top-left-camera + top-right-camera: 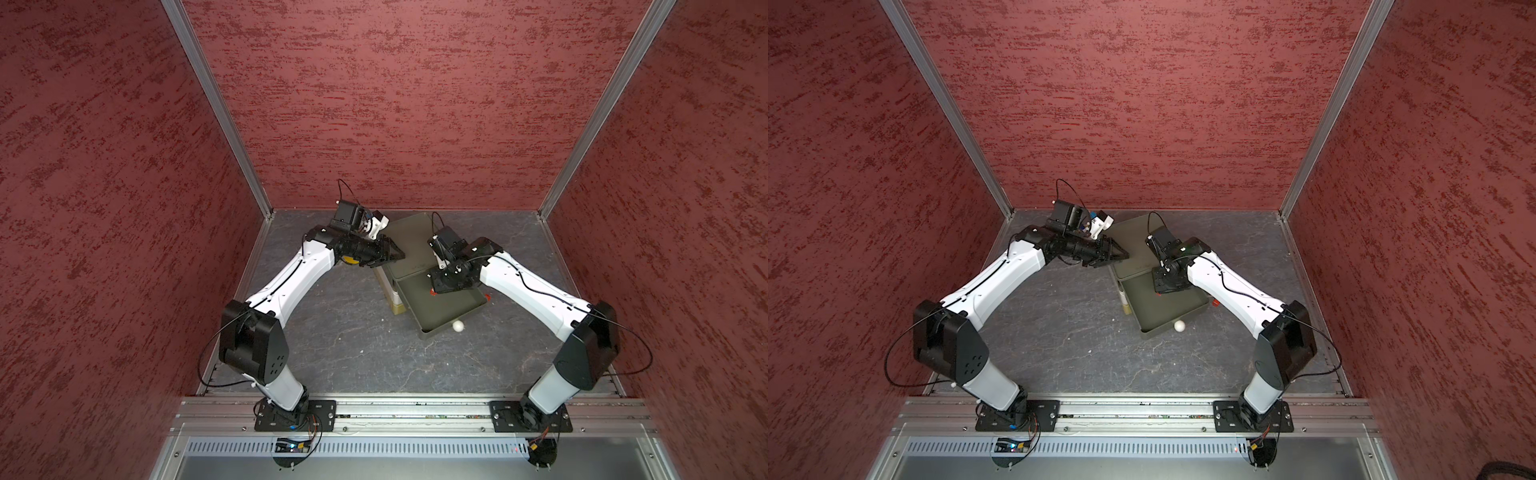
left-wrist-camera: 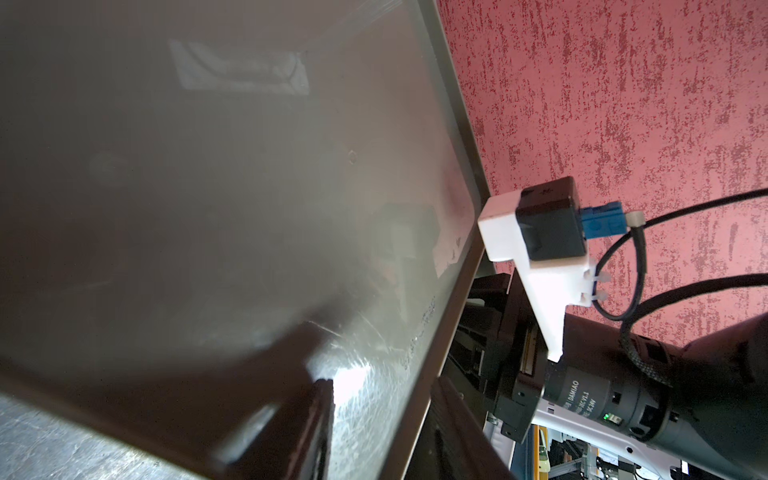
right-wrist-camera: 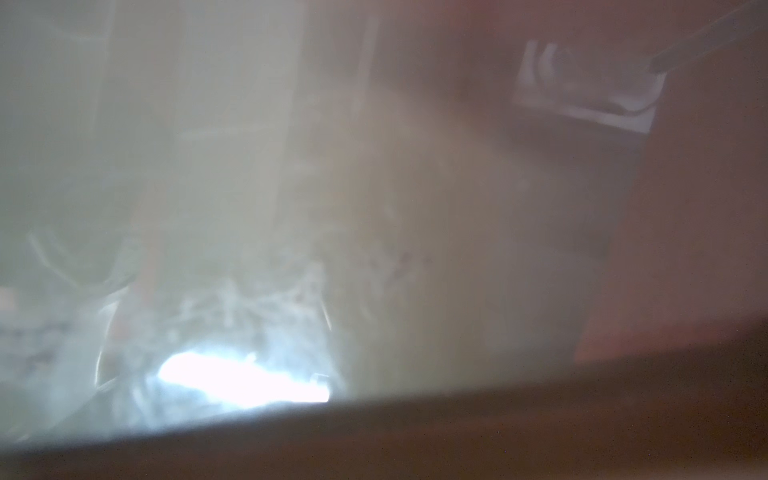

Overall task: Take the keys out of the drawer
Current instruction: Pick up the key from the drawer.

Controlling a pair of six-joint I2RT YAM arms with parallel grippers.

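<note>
At table back-centre, the olive cabinet is standing with its top drawer pulled out toward the arm bases, white knob on the front.

Left arm is reaching in from the side, forearm sloping up from the elbow and wrist roughly level. The left gripper is lying across the cabinet top at its left edge. Jaws are partly open. In the left wrist view one finger is sitting low over the glossy top. Can't tell if it's nipping the rim.

Right arm is bending elbow-out with the wrist pitching steeply down, and the right gripper is dipping into the drawer close to the cabinet face. Fingers are hiding under the wrist in both top views, and the right wrist view is all blur and glare. Clenched or released: can't tell.

Red key tag is peeking out right at that gripper, inside the drawer; held or not, can't tell. Second red key tag is lying on the table just outside the drawer's right wall, beside the right forearm. Yellow patch is showing under the left wrist; can't tell what it is.
</note>
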